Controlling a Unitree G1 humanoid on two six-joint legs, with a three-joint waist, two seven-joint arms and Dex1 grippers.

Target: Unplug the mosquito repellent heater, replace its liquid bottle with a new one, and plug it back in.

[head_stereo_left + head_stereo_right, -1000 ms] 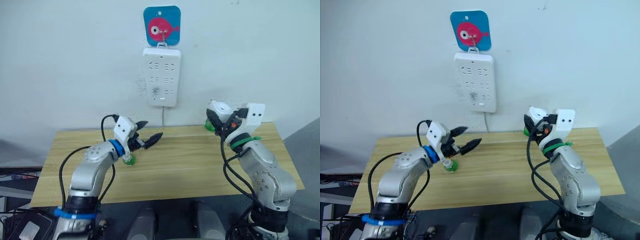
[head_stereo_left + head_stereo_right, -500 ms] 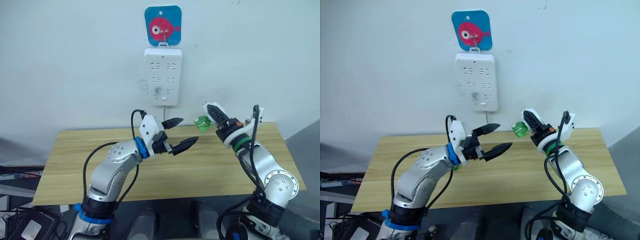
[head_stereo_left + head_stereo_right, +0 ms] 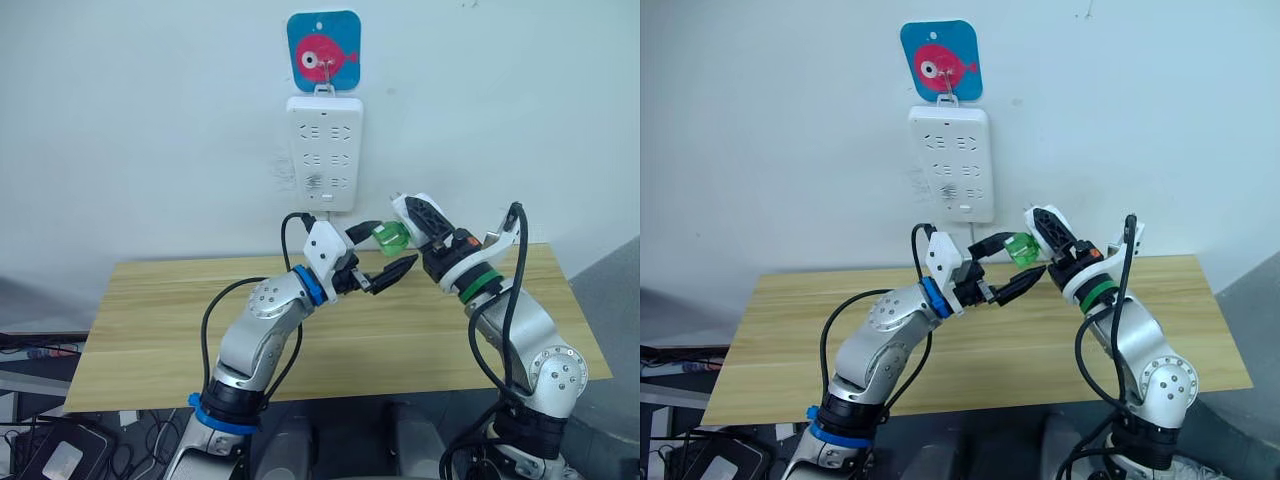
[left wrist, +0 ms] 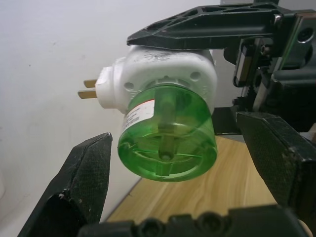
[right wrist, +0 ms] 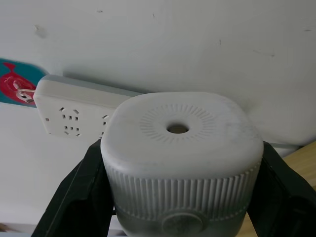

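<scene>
My right gripper (image 5: pixel 180 148) is shut on the mosquito repellent heater (image 5: pixel 177 143), a white rounded unit with a round vent hole, held in the air above the table. Its two plug prongs (image 4: pixel 88 88) stick out free. A green liquid bottle (image 4: pixel 168 143) is fitted in the heater's underside and points toward my left gripper (image 3: pixel 393 243). That gripper is open, with one black finger (image 4: pixel 79 187) on each side of the bottle and a gap on both sides. Behind them, on the wall, hangs the white power strip (image 3: pixel 323 153).
The power strip hangs from a hook on a blue card with a pink fish (image 3: pixel 323 52), its cord dropping behind the wooden table (image 3: pixel 150 330). Both arms meet above the table's rear middle.
My left arm has risen from the table toward the centre, its open fingers now flanking the bottle. My right gripper has moved left and turned the heater so the bottle faces it.
</scene>
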